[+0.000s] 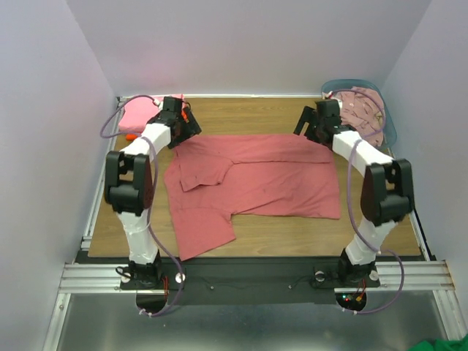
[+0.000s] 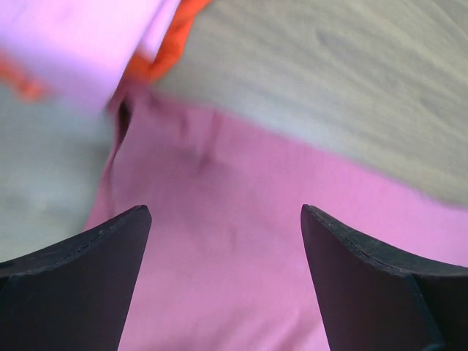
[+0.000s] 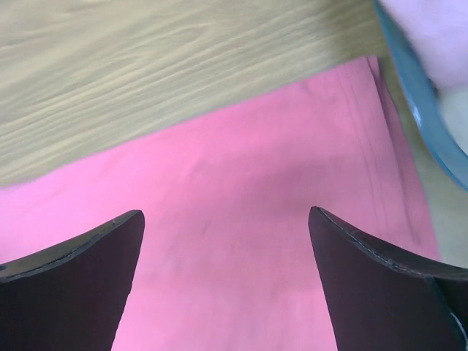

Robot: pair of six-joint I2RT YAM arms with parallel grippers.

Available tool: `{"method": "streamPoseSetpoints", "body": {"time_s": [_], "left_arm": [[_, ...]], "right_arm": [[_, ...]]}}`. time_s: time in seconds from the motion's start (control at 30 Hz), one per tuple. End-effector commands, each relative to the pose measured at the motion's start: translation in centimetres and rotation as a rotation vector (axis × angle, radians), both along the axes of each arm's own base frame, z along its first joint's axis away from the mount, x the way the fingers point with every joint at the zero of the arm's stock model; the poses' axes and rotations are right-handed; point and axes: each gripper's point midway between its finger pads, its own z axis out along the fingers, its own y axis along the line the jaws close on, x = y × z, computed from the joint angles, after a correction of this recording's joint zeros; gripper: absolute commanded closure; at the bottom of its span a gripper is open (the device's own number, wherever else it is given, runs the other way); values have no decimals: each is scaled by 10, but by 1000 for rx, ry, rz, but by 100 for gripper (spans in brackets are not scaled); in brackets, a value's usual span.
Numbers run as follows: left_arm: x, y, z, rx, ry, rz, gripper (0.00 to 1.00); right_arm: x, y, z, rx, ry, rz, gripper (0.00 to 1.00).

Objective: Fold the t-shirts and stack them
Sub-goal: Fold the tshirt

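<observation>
Top external: left tool [image 1: 183,126] and right tool [image 1: 313,128] hang released over coral-red t-shirt [image 1: 270,179]; basket [image 1: 391,126] beside right, pink t-shirt [image 1: 137,113] beside left.

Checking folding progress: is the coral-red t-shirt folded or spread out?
Partly folded: the coral-red t-shirt lies flat across the table, its far side and the sleeve there turned over onto the body.

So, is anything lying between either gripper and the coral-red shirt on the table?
Nothing visible. The left gripper and right gripper both hang open over bare cloth at the far edge of the coral-red shirt. The folded pink shirt lies beyond its left corner and the basket beyond its right, both off to the side.
</observation>
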Motion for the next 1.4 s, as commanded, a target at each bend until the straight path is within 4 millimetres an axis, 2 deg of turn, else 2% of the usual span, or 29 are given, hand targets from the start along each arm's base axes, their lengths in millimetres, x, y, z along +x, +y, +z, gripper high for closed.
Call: {"method": "streamPoseSetpoints", "body": {"time_s": [0.0,0.03,0.07,0.1,0.13,0.2,0.23,0.27,0.3,0.37,0.4,0.5,0.53,0.7,0.83,0.87,0.93,0.97,1.0,1.03,1.07,1.1,1.2,1.37], "left_arm": [[-58,-6,103,0,-182,-1,4],[-89,-22,79,12,-128,-35,4],[-109,-35,76,1,-121,-46,4],[-129,-41,89,-1,-160,-44,4],[-169,-67,59,15,-97,-123,4],[-210,-80,39,-34,-39,-101,4],[-236,-84,34,-52,-16,-113,4],[-273,-89,4,-37,58,-154,4],[-296,-87,-1,-65,98,-122,4],[-329,-81,-22,-45,165,-116,4],[-353,-79,-25,-34,203,-114,4],[-384,-66,-36,20,264,-109,4],[-395,-77,-35,-21,276,-169,4],[-409,-80,-59,-11,327,-200,14],[-409,-73,-76,90,368,-190,20],[-406,-76,-74,98,367,-187,22],[-404,-70,-79,153,381,-158,33],[-402,-72,-79,156,376,-149,44],[-401,-72,-80,168,379,-146,44],[-401,-69,-82,192,382,-143,59],[-399,-71,-81,194,379,-145,65],[-399,-70,-82,201,382,-142,79],[-400,-69,-83,211,392,-140,100],[-397,-71,-75,197,372,-146,100]], "right_arm": [[-45,13,86,110,-171,94,0],[-59,13,84,125,-167,94,0],[-72,15,84,143,-166,104,0],[-95,13,58,159,-109,90,0],[-109,12,75,181,-156,84,0],[-132,11,70,211,-156,72,0],[-147,11,54,230,-123,61,0],[-158,11,63,248,-157,64,0],[-165,15,63,280,-156,77,0],[-181,18,61,303,-162,94,0],[-185,18,59,313,-157,93,0],[-197,17,54,316,-147,95,0],[-199,16,53,323,-145,84,0],[-213,6,35,313,-119,20,0],[-219,-3,34,297,-129,-28,0],[-220,-4,35,295,-132,-35,0],[-222,-7,34,293,-133,-57,0],[-223,-8,34,292,-132,-59,0],[-225,-8,33,292,-130,-64,0],[-226,-9,31,296,-124,-72,0],[-230,-11,26,290,-107,-83,0],[-232,-14,25,282,-105,-101,0],[-242,-27,18,259,-85,-175,0],[-266,-38,3,249,-14,-271,0]]}}
